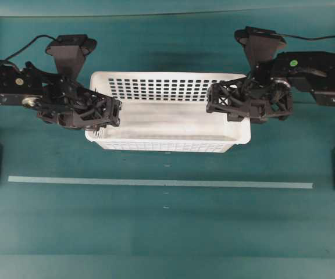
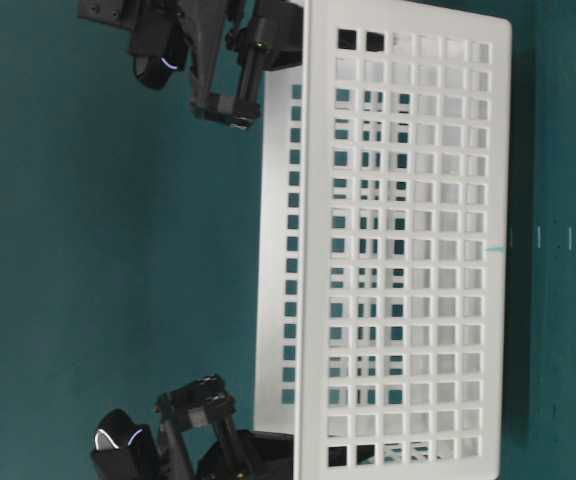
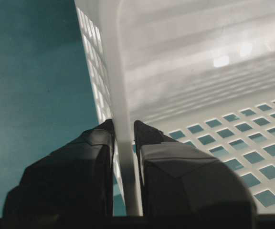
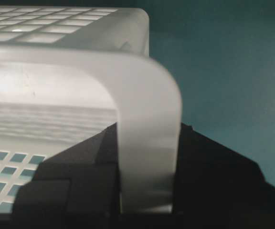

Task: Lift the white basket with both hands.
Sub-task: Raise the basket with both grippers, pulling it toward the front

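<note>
We look down on a teal counter (image 1: 167, 232) crossed by a pale strip of tape (image 1: 156, 182). Above the strip, in the middle of the overhead view, is the white basket (image 1: 173, 125), a long rectangular bin with rows of small holes in its walls and nothing inside it that we can see. We cannot tell from these views whether its floor has left the counter.

Two black arms reach in from either side. The left gripper (image 1: 112, 113) meets the basket's left short end, and the right gripper (image 1: 217, 102) meets its right short end.

In the left wrist view, the jaws are narrowed onto the basket's thin wall, one finger (image 3: 87, 162) outside and one inside. In the right wrist view, the jaws pinch the broad rolled rim in the same way.

We judge the lift to be at its start. The chief risk is uneven rising: if one arm climbs faster, the basket would tilt and twist in the jaws. Each hold covers only a small patch of smooth plastic, so the rim could slide free and drop one end. Arms drifting apart or together could flex the soft walls.
</note>
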You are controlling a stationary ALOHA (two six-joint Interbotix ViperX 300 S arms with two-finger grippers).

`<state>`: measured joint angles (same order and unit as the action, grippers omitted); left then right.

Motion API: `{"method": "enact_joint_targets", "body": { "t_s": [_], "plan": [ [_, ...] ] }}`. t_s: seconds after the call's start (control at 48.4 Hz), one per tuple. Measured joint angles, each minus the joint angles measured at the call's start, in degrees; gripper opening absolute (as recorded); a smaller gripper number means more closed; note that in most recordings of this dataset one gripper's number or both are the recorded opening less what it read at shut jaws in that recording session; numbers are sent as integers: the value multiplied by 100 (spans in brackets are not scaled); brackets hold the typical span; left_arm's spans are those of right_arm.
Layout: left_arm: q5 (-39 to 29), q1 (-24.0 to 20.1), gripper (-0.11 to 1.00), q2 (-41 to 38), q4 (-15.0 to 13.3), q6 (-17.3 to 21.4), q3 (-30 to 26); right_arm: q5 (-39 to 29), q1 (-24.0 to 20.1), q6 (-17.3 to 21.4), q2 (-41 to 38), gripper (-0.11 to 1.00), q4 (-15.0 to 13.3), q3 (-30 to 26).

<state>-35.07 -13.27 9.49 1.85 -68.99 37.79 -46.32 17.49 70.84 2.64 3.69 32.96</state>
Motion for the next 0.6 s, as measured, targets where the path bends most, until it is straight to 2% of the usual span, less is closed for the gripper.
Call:
{"method": "enact_joint_targets", "body": {
  "t_s": [0.351, 0.599],
  "plan": [
    [-26, 44, 7, 44, 0, -88, 26, -9, -132, 26, 9, 16, 0, 0],
    [35, 352, 7, 237, 0, -606, 237, -9, -387, 88, 9, 16, 0, -9]
  ]
}}
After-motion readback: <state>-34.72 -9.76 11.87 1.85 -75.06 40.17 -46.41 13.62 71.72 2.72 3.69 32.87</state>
